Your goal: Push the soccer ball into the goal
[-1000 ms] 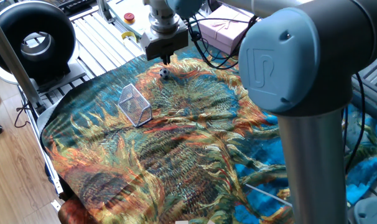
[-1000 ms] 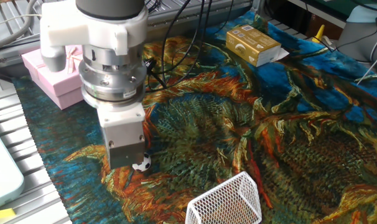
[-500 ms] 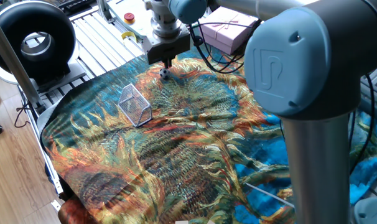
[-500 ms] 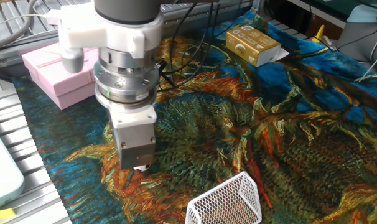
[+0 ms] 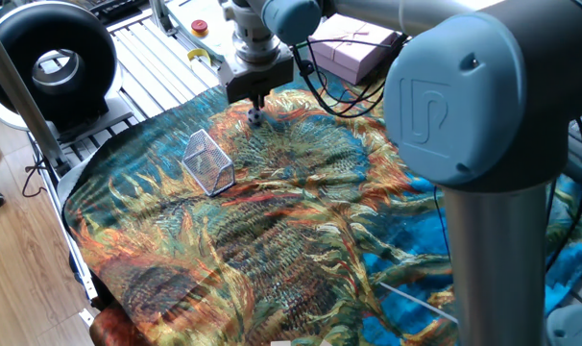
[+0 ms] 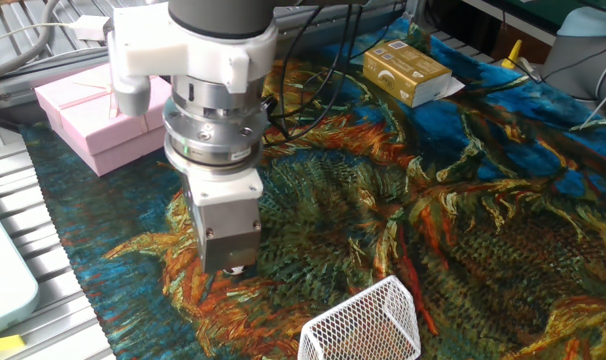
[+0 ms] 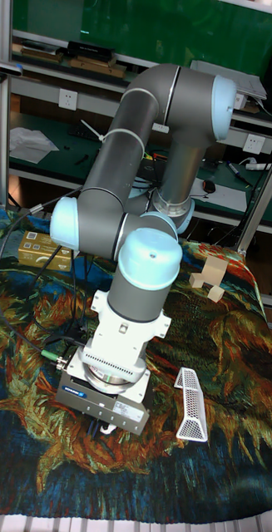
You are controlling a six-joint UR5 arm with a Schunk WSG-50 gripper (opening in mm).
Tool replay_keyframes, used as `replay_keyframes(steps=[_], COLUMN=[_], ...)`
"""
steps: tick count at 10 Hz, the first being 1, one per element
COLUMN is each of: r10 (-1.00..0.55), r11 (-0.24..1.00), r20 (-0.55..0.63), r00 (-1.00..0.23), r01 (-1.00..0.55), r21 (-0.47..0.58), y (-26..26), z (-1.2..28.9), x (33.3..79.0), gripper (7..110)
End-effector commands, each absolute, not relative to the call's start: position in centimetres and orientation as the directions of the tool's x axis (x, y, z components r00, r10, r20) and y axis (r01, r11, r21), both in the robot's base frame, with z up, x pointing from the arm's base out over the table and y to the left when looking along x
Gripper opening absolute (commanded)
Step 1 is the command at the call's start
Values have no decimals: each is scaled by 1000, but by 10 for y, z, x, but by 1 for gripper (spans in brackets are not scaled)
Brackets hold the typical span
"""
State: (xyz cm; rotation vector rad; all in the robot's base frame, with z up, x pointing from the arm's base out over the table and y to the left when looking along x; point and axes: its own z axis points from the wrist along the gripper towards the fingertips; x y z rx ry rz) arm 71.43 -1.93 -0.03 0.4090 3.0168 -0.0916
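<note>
The soccer ball [image 5: 256, 117] is a tiny white and black ball on the patterned cloth, at the far side. My gripper [image 5: 258, 102] hangs directly over it, fingers pressed together and tips right at the ball. In the other fixed view the gripper [image 6: 230, 266] covers most of the ball [image 6: 236, 270]; only a white sliver shows under it. The goal [image 5: 207, 161] is a small wire-mesh wedge, lying nearer and to the left of the ball. It also shows as the goal [image 6: 363, 324] and the goal [image 7: 191, 405], about a hand's width from the gripper [image 7: 105, 427].
A pink gift box [image 6: 88, 115] lies just behind the gripper, with black cables trailing past it. A yellow carton [image 6: 406, 72] sits at the cloth's far edge. A black round fan [image 5: 51, 62] stands off the table's left. Wooden blocks [image 7: 210, 278] lie behind the goal.
The gripper has shifted sideways onto the ball, which showed beside the fingers a second ago and is now mostly hidden under them. The ball has nudged slightly. The goal has not moved.
</note>
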Motion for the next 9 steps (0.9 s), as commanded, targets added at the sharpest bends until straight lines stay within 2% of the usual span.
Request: replay_keyframes(steps=[1, 5, 9], r10=[279, 283, 248], r11=[959, 957, 965], r20=[-106, -105, -117], r00=[-955, -953, -962], r01=[283, 288, 257], r21=[-32, -33, -60], y=[-14, -9, -30], z=[0, 0, -2], x=[713, 709, 708], gripper=[7, 7, 7])
